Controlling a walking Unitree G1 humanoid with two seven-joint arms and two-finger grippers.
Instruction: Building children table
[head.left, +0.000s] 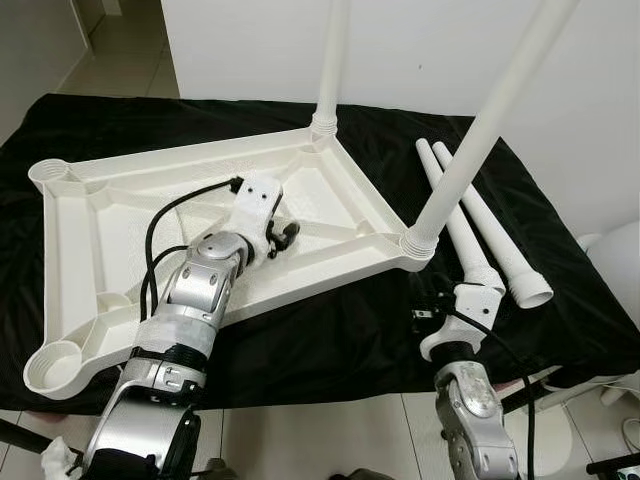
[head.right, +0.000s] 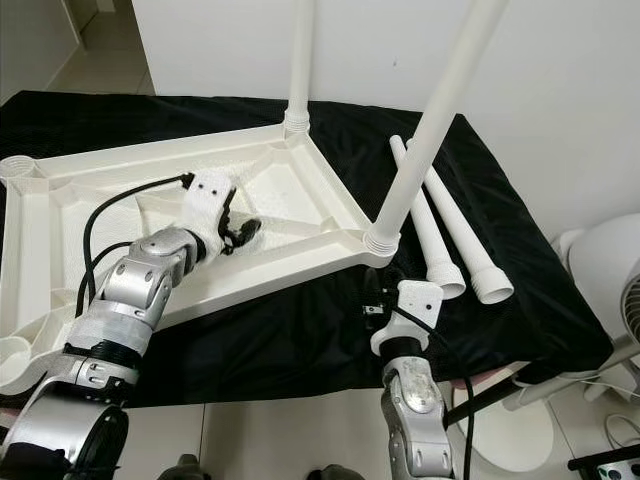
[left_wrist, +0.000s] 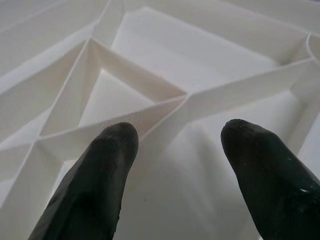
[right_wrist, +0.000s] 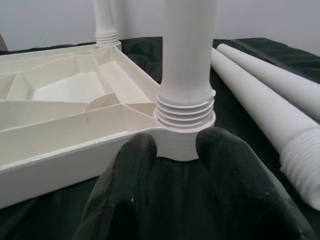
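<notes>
The white top (head.left: 330, 205) of the children's table lies upside down on a black cloth (head.left: 330, 340), ribs up. Two legs already stand in its corner sockets: the far leg (head.left: 331, 60) and the near leg (head.left: 490, 120), whose thread still shows a few turns above its socket (head.left: 418, 243). Two loose legs (head.left: 480, 235) lie side by side on the cloth just beside that corner. The two left-hand sockets (head.left: 50, 175) are still empty.

The left gripper (head.left: 285, 235) rests inside the upturned top, its jaws apart over the ribs; in the left wrist view the fingertips (left_wrist: 107, 150) hover close above a rib junction, holding nothing. It seems placed to steady the top.

The right gripper (right_wrist: 175, 150) hovers low over the cloth just in front of the near leg's socket, pointing at the threaded collar. Its jaws are nearly together, with a narrow gap and nothing between them.

By my reading, the job is about half done: two legs in, two to go. The near leg may still need turning home, since thread is exposed. Otherwise the next move calls for the right gripper to widen, reach across to a loose leg, grasp it near the threaded end, and carry it to an empty socket while the left keeps the top from sliding.
</notes>
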